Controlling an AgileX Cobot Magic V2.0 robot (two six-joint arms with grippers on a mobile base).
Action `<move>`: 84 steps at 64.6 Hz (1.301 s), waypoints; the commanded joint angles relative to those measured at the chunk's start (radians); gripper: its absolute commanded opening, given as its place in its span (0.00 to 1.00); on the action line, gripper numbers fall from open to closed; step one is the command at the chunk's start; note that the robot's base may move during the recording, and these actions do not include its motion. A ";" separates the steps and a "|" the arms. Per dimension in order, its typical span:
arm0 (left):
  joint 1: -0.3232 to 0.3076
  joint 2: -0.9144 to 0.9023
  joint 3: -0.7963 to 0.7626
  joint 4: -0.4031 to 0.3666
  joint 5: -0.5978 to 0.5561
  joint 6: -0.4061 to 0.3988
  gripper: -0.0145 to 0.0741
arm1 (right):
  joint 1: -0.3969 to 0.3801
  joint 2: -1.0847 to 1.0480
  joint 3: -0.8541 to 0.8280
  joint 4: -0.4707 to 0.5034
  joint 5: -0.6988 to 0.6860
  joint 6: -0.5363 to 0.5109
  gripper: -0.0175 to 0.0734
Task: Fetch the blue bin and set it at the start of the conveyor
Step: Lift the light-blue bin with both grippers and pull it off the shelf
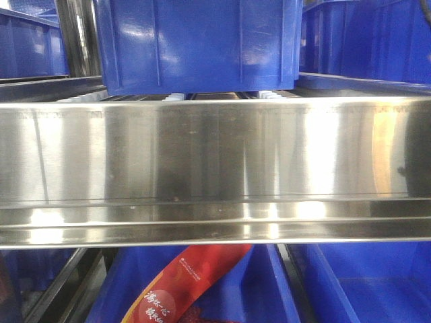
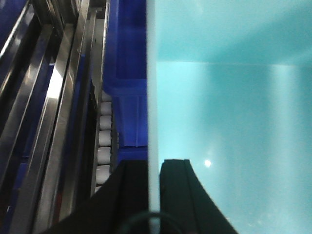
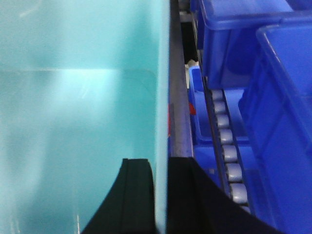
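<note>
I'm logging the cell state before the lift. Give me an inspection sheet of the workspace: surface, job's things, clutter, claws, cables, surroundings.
Surface: stainless-steel roller rack; white rollers run beside the bin.
Job's things: blue bin, nothing seen in the part of its inside that shows; conveyor start not in view.
Clutter: red printed packet below the rack beam.
Claws: left claw and right claw each pinch a bin wall, one finger inside and one outside.
Cables: thin dark loop at the bottom of the left wrist view, possibly a cable.
Surroundings: dark blue crates above and below the beam and alongside the bin.
</note>
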 commanded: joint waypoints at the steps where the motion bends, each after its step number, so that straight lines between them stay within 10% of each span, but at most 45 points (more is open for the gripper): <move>1: 0.000 -0.019 -0.013 0.065 -0.021 0.008 0.04 | -0.002 -0.007 -0.016 -0.056 -0.042 -0.010 0.01; 84: 0.000 -0.019 -0.013 0.090 -0.055 0.032 0.04 | -0.002 -0.003 -0.016 -0.097 -0.126 -0.012 0.01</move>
